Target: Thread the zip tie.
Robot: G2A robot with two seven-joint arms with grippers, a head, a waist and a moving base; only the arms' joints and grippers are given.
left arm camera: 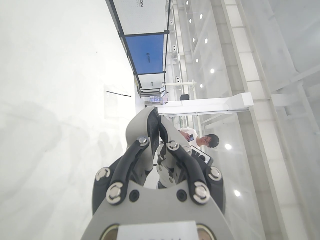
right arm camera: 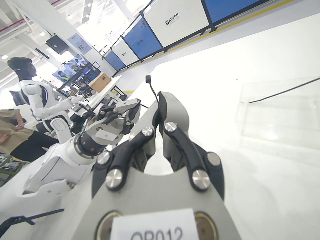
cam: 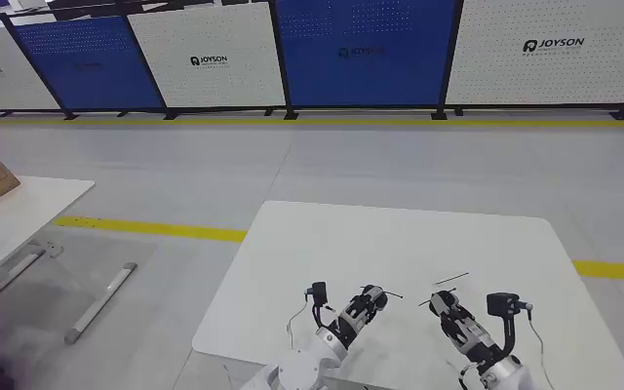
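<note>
Right gripper point(right arm camera: 160, 98) pinching black zip tie point(right arm camera: 148, 79), left gripper point(left arm camera: 155, 113) pressing fingers together, spare tie point(left arm camera: 117, 93) lying farther off on white table point(cam: 390, 244)

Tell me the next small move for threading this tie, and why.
The right gripper is shut on the zip tie, with the head poking out beyond its tip. The left gripper looks shut on a thin black strand, and a gap separates the two. So probably ease the left gripper closer, aiming the strand at the head.
</note>
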